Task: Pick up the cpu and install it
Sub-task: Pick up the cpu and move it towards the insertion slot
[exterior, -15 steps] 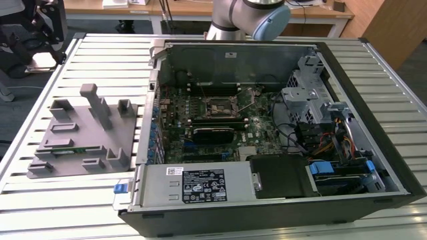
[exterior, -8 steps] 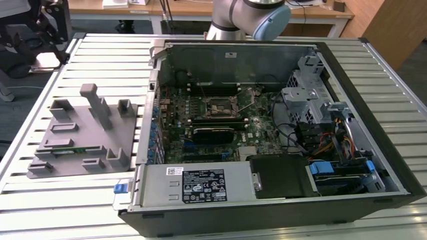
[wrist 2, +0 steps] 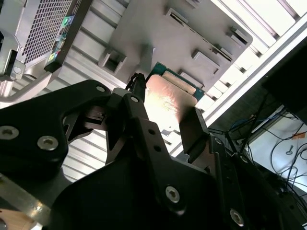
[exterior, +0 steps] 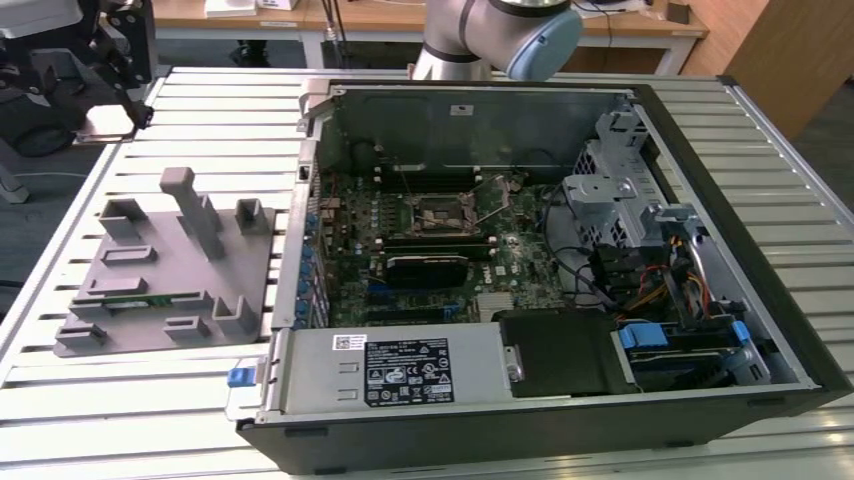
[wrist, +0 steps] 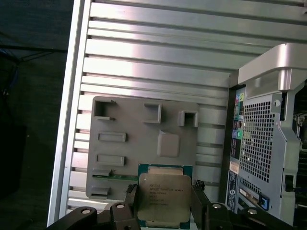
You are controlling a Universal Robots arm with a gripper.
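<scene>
Gripper (wrist: 164,190) around just one cpu (wrist: 163,202).

An open computer case (exterior: 481,130) lies on the slatted metal table (exterior: 120,385), motherboard (exterior: 521,275) exposed; a grey fixture tray (exterior: 160,265) sits just beside it, on the exterior view's left.

The hand (wrist 2: 165,115) clamps the cpu (wrist 2: 168,98) by two opposite edges. A grey holder plate (wrist 2: 158,24) lies on the slatted table (wrist 2: 86,52).
</scene>
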